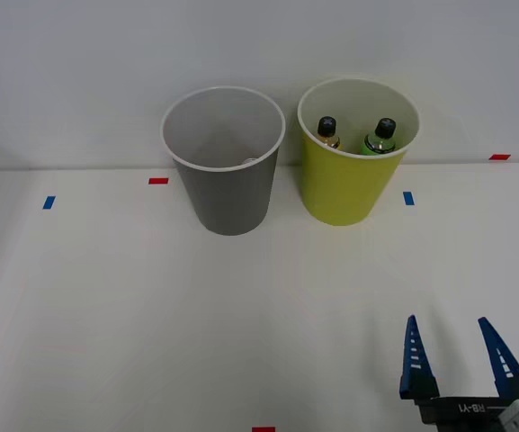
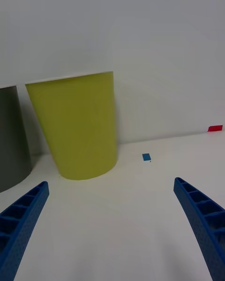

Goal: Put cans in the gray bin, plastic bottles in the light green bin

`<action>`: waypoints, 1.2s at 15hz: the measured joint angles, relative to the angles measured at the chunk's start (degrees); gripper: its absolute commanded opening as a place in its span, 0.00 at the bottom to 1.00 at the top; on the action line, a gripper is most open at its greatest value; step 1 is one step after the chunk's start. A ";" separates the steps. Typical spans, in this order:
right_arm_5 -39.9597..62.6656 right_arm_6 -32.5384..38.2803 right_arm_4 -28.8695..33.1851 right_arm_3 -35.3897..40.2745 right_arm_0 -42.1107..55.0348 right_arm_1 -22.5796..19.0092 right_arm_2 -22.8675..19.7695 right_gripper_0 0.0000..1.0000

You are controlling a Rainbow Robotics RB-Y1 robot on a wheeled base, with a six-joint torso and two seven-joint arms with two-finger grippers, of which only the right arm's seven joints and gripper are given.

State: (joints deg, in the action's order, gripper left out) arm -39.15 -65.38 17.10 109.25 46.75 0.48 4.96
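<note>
Right gripper (image 1: 457,358) low at near right of white table (image 1: 106,315), blue ribbed fingers (image 1: 411,358) spread wide, nothing between them, pointing toward bins. Round tapered yellow-green bin (image 1: 346,184) upright at far side; yellow-bodied and green-bodied black-capped plastic bottles (image 1: 356,135) stand inside it. Round tapered dark gray bin (image 1: 229,193) just beside it, on its left. Gripper well apart from both bins.

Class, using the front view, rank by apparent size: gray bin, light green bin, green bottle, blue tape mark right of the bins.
1. gray bin and light green bin: alike, no ranking.
2. green bottle, partly hidden inside the bin.
3. blue tape mark.
</note>
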 measured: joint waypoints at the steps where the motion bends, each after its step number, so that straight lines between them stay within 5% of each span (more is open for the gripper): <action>1: 0.09 0.07 0.27 0.00 0.37 -0.62 0.27 0.92; 7: 0.27 -3.90 -0.09 -0.01 2.10 -3.17 5.57 0.91; 12: 0.28 -22.84 -17.73 -0.02 2.78 -6.59 10.71 0.92; 18: -1.32 -32.66 -27.39 -0.01 5.22 -10.26 15.20 0.91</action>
State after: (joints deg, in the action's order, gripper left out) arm -40.47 -98.04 -10.30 109.24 51.97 -9.78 20.16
